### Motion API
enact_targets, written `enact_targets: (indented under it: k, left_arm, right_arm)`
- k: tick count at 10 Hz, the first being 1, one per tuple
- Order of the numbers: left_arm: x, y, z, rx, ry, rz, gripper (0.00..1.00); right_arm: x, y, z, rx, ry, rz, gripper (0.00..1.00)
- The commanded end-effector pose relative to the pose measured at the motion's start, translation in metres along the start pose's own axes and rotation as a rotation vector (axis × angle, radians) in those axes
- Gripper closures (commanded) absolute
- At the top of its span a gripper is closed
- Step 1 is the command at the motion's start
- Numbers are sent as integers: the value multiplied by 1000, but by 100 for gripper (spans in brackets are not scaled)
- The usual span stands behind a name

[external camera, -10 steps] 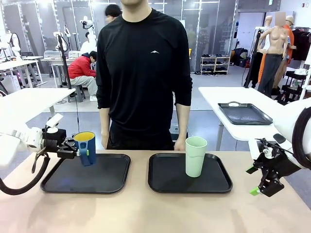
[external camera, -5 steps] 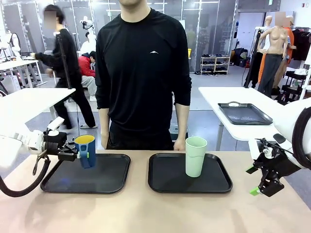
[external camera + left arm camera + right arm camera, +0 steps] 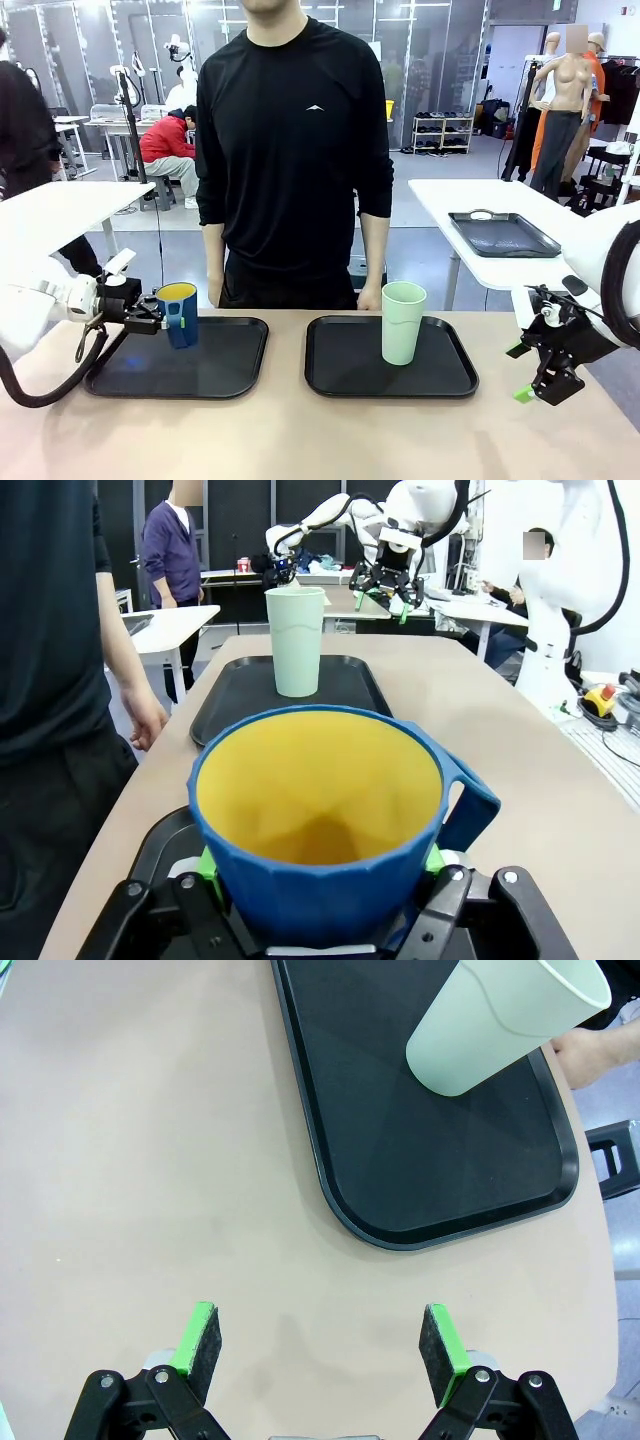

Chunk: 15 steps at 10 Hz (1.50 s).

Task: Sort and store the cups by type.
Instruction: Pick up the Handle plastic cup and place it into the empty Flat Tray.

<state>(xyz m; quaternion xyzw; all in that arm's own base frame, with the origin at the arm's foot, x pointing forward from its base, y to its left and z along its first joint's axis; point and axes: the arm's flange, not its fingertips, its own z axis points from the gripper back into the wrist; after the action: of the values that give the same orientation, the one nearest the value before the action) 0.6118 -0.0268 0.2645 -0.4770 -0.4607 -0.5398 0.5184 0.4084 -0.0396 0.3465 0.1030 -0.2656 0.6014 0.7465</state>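
The dark-blue cup (image 3: 179, 314) with yellow inside and a handle is upright over the back left part of the left black tray (image 3: 210, 372). My left gripper (image 3: 168, 318) is shut on it, and whether its base touches the tray I cannot tell. In the left wrist view the blue cup (image 3: 320, 820) sits between the green pads (image 3: 208, 862). The pale mint-green tumbler (image 3: 403, 322) stands upright on the right black tray (image 3: 345, 372). My right gripper (image 3: 540, 385) hangs open over the table's right end; the right gripper (image 3: 322, 1348) is over bare tabletop, short of the tumbler (image 3: 505, 1025).
A person in black stands at the far edge, one hand (image 3: 372, 298) resting beside the right tray and the other hand (image 3: 215, 293) behind the left tray. Bare tabletop (image 3: 300, 440) runs along the near side. A side table with a dark tray (image 3: 503, 233) stands behind right.
My left gripper has sunk a little with the blue cup, bringing it closer to the left tray. The right arm and the tumbler have stayed put.
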Motion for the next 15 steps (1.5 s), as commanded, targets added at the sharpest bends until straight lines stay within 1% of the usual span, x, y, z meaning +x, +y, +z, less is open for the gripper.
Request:
enact_targets:
  k: [1,8,10,13,15]
  left_arm:
    - [-3,10,1,-31,-31,-2,23]
    - [-41,28,1,-43,10,-8,23]
    - [-47,31,0,-52,1,-14,23]
    - [-57,32,1,-62,26,-17,23]
    - [-59,32,2,-71,19,-2,23]
  right_arm:
    - [0,0,0,-3,0,12,0]
    - [0,0,0,-3,0,12,0]
    - [0,0,0,-3,0,12,0]
    - [0,0,0,-3,0,12,0]
    - [0,0,0,-3,0,12,0]
